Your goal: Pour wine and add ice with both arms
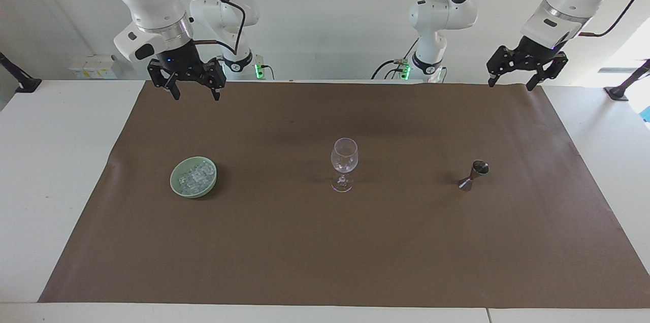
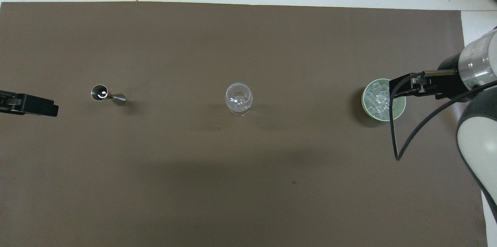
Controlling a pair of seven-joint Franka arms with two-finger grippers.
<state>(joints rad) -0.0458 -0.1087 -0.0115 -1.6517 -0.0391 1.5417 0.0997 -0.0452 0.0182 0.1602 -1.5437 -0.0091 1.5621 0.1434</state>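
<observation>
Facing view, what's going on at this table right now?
Nothing is being handled yet. The left gripper and right gripper both hang open, empty, over the two ends of the brown mat. On it stand the wine glass mid-table, a green bowl of ice toward the right arm's end, and a metal jigger toward the left arm's.

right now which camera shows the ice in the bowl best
The facing view: the ice lies fully exposed in the green bowl, nothing over it. In the overhead view the cubes show too, but the right arm's black gripper parts and cable cover the bowl's edge toward the right arm's end.
</observation>
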